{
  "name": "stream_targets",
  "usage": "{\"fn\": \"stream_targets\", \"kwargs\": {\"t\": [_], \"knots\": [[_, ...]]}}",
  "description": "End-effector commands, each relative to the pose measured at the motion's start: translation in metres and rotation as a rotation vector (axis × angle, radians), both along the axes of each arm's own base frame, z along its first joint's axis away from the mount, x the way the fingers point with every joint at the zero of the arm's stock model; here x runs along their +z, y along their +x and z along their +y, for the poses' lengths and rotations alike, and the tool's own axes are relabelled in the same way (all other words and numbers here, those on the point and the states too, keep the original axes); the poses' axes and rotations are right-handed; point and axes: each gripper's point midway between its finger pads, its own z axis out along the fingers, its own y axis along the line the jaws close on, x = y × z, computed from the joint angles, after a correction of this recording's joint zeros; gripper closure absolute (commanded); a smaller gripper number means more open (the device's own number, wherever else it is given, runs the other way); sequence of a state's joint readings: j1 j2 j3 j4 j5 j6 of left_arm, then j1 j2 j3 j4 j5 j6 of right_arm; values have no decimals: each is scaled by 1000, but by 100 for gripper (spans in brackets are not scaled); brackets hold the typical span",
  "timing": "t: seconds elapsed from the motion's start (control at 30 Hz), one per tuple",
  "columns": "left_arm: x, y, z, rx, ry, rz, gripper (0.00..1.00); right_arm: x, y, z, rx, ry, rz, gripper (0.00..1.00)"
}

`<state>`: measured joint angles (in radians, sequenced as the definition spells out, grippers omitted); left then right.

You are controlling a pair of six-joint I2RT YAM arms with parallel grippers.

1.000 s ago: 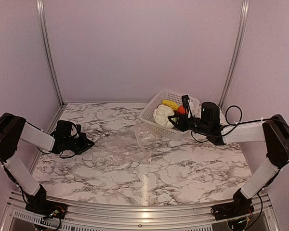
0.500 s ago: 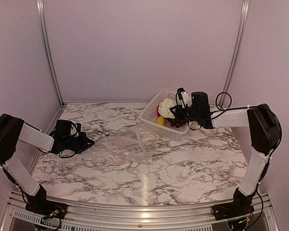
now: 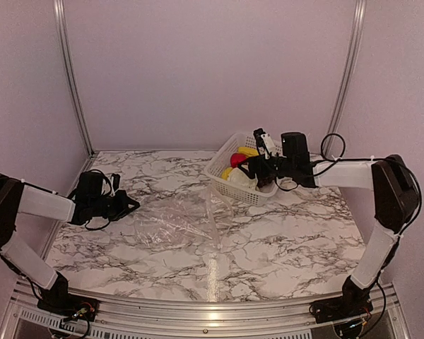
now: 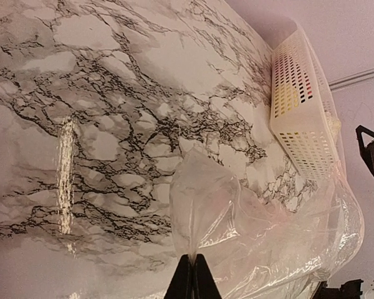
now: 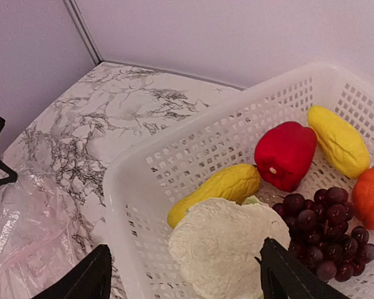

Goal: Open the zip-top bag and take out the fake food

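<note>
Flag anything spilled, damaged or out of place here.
Nothing stands out. The zip-top bag lies crumpled and empty-looking on the table, one edge pinched in the left gripper. The fake food sits inside the white basket, with the right gripper open over the white lumpy piece.

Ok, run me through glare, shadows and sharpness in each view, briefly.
Top external: a bright glare streak lies on the marble table near the front, and the clear zip-top bag nearly vanishes against the veining. Left wrist: another glare streak on the marble, shiny highlights on the bag, and the frame is rotated. Right wrist: even light, with the fake food in the basket sharp and free of glare.
</note>
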<state>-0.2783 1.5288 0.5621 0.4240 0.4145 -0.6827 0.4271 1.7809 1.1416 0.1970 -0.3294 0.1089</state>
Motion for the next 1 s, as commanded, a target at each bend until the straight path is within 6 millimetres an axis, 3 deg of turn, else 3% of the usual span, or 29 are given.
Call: {"fn": "stream_targets", "kwargs": {"t": [0.0,0.13,0.3,0.67,0.83,0.97], "knots": [[20,-8,-15,-103,32,-83,100,37,-42,47,223,110,-20,22],[43,-19,-27,-168,54,-217,100,37,-64,62,333,145,19,24],[66,-33,-32,-203,145,-374,100,31,-89,68,432,198,101,26],[92,-47,-25,-173,176,-536,100,10,-154,78,587,282,262,20],[97,-54,-26,-179,182,-578,100,-6,-157,82,566,284,307,23],[100,-56,-27,-179,202,-601,100,-6,-156,90,569,308,321,32]]}}
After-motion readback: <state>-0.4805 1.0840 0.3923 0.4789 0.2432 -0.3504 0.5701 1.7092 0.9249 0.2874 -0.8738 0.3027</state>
